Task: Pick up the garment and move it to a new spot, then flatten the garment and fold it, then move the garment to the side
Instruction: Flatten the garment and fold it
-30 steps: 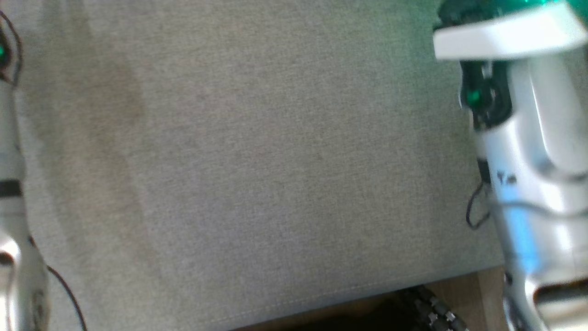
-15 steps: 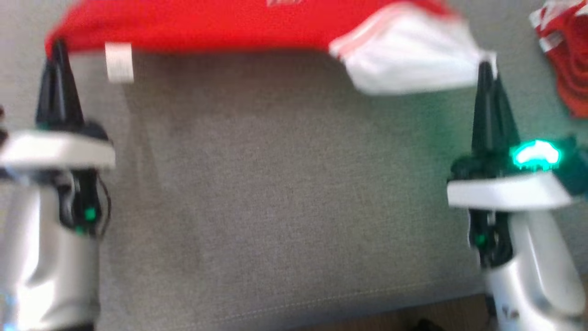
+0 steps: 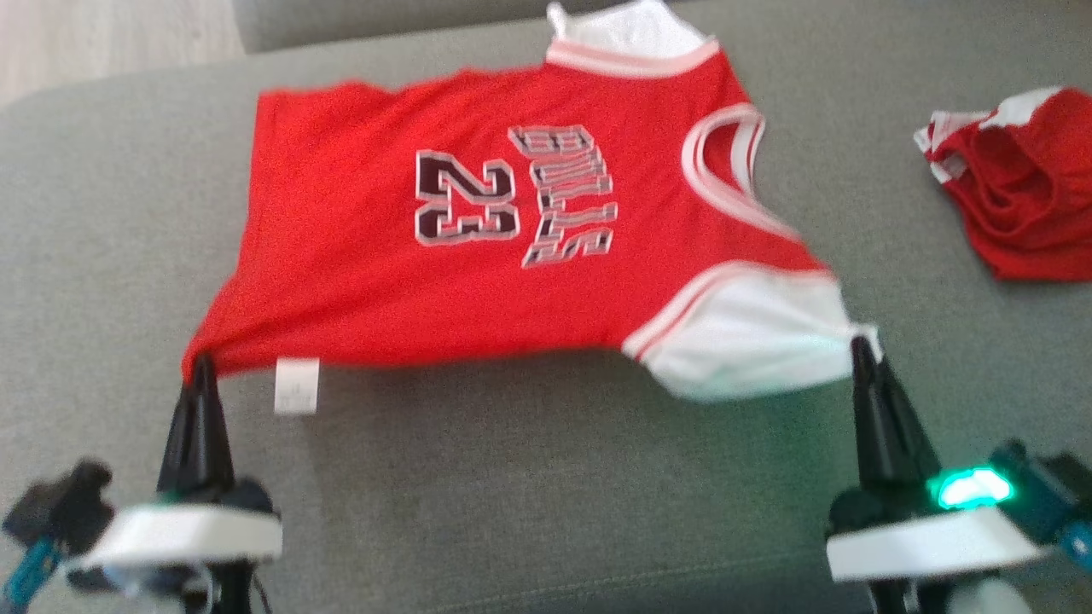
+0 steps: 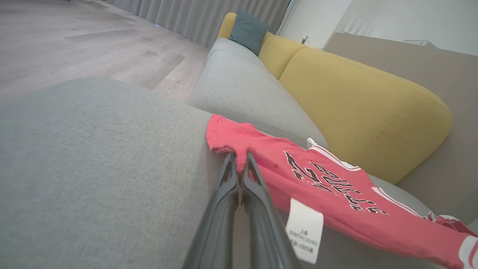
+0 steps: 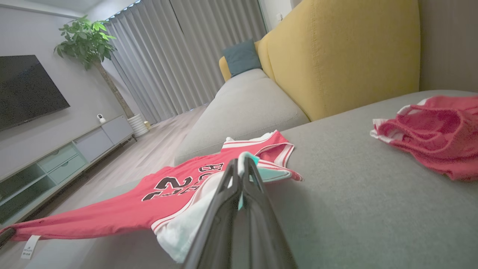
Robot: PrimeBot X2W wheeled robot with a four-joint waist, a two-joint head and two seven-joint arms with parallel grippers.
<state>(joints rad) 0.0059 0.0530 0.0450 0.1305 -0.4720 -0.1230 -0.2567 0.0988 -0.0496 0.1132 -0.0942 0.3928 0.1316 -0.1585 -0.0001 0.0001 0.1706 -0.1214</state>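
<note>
Head view has the red jersey (image 3: 478,230) spread printed side up across the grey sofa cushion (image 3: 546,512), lying sideways with its hem toward the robot's left and its neck opening toward the right. The left gripper (image 3: 202,365) has its two dark fingers pressed together on the near hem corner, just beside the dangling white label (image 3: 296,385). The right gripper (image 3: 862,345) is likewise pinched on the white panel at the near shoulder. The near edge runs taut between them and looks slightly raised, while the far edge rests on the cushion. Both wrist views confirm cloth caught between closed fingertips. A second, crumpled red garment (image 3: 1015,196) lies well apart at the right and is untouched. As a judgement, the pick-up and relocation look essentially done, and the work now sits in the flattening stage or at the very start of a fold: the body lies mostly smooth, with some sag and puckering near the two pinched corners. No fold line is visible yet, so the folding itself and the final move to the side remain to be done.
</note>
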